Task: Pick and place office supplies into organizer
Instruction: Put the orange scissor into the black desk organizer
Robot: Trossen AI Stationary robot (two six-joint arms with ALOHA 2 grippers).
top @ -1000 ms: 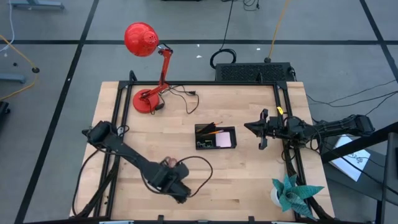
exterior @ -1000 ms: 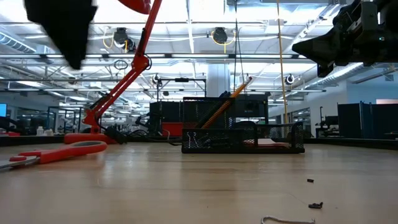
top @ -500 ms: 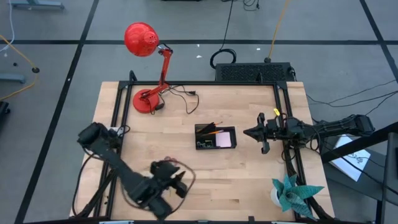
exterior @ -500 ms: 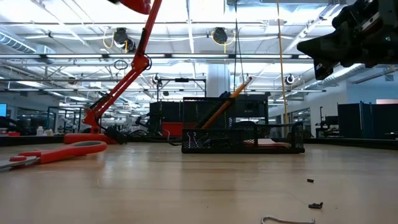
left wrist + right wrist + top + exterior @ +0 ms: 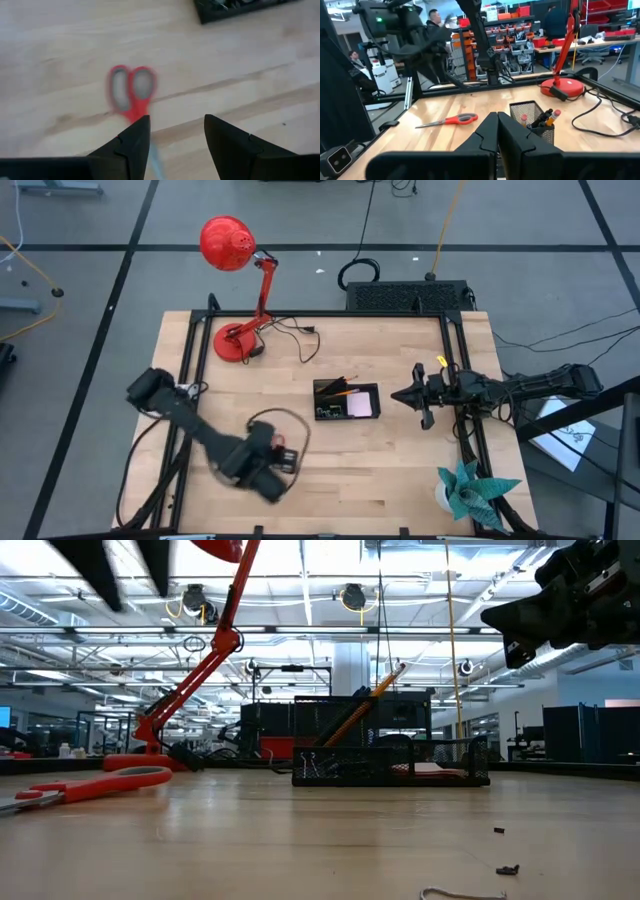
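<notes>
The left end effector (image 5: 172,132) hangs above the near-left part of the desk (image 5: 400,470), its 2 fingers (image 5: 132,142) partly open with nothing between them. Directly ahead of it in the left wrist view, the red-handled scissors (image 5: 131,92) lie flat on the wood, handle loops pointing away from the fingers and the blades running under them. In the low view the scissors (image 5: 95,783) rest at the left edge of the desk, well apart from the organizer (image 5: 390,768).

The organizer (image 5: 346,400) sits near the middle of the desk, with orange pencils (image 5: 360,710) standing tilted in its left compartment and a pale pink sticky-note pad (image 5: 362,406) in the right one. A few tiny black clips (image 5: 508,869) lie loose on the near right of the desk.

The right end effector (image 5: 400,393) waits just right of the organizer, raised off the desk, fingers pressed together and empty.
</notes>
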